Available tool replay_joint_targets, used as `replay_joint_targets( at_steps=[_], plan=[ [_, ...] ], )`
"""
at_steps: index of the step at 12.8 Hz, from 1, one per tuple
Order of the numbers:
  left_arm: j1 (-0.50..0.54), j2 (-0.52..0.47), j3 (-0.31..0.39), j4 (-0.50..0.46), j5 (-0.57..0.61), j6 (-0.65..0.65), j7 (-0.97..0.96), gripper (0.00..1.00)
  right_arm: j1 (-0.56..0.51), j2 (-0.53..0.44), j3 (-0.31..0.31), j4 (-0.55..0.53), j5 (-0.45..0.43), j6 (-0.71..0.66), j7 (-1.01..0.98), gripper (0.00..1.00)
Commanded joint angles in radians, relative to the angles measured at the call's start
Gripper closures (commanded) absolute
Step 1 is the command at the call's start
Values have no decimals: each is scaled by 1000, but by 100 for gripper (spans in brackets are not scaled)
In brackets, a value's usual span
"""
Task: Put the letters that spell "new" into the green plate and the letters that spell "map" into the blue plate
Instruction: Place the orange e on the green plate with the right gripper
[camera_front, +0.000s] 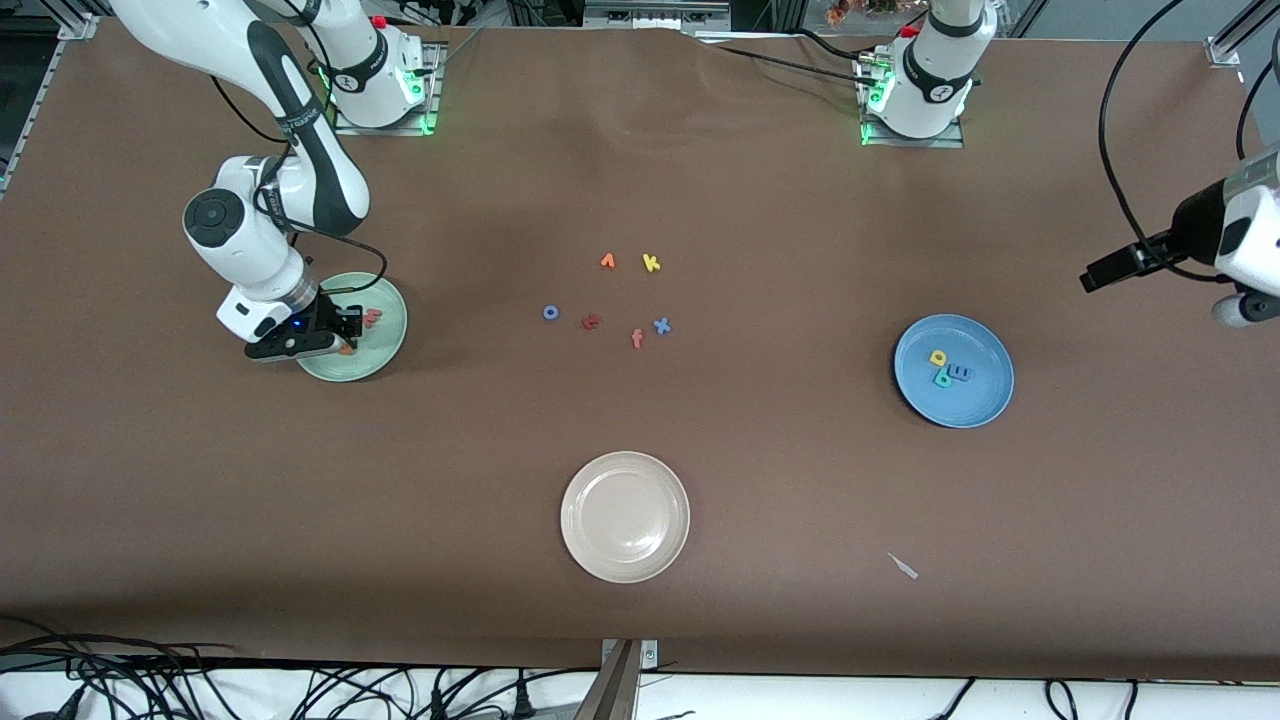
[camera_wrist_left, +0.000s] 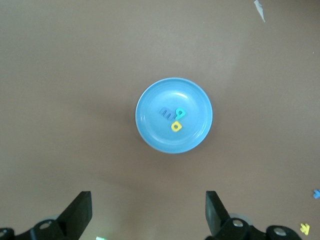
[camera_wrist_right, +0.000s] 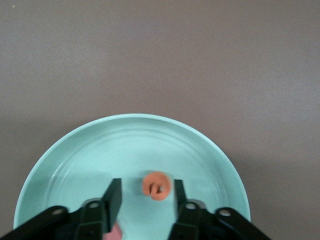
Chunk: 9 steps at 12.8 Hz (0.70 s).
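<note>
1. The right gripper (camera_wrist_right: 146, 184) is low over the green plate (camera_wrist_right: 135, 125), at mid height of the front view toward the right arm's end of the table. Its jaws are narrowly parted and hold nothing.
2. The orange "e" (camera_wrist_right: 157, 186) lies flat on the plate floor directly between the two fingers, with a sliver of plate showing on either side of it. It is roundish and has no long axis to speak of.
3. Judgement: the letter is released and sits straight below the pincer. The coming move turns on a vertical lift that does not brush it.
4. The salmon "w" (camera_front: 372, 318) lies in the same plate, just beside the gripper. The green "n" cannot be seen, possibly because the gripper hides it.
5. In the upper centre of the front view lie the spare letters, including the yellow "k" (camera_front: 651, 263) and the blue "o" (camera_front: 550, 312). They are well apart from both plates.
6. The blue plate (camera_front: 920, 350), toward the left arm's end, holds the blue "m" (camera_wrist_left: 166, 114), the teal "p" (camera_wrist_left: 180, 113) and the yellow "a" (camera_wrist_left: 176, 126), clustered together.
7. The left gripper (camera_wrist_left: 148, 196) waits high above the table beside that plate, with its jaws wide and empty. The right arm is the nearer one to the green plate.
</note>
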Motion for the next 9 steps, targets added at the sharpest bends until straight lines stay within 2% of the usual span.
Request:
replay_joint_targets(
  at_steps=[1,3,6,8,9],
  plan=[
    [9,-3,-19,84,-25,-108,19,0,-10,-22,9,10,3,-32,-25,14],
    [9,17,-53,125,-25,-116,14,0,-10,-61,9,66,3,-183,-23,14],
    [15,17,-56,127,-36,-116,23,0,-10,-79,7,275,6,-586,-12,10],
    [15,15,-56,127,-36,-116,26,0,-10,-76,7,405,8,-776,-9,2],
    [13,15,-56,127,-25,-114,26,0,-10,-76,6,476,8,-872,-9,2]
  ],
)
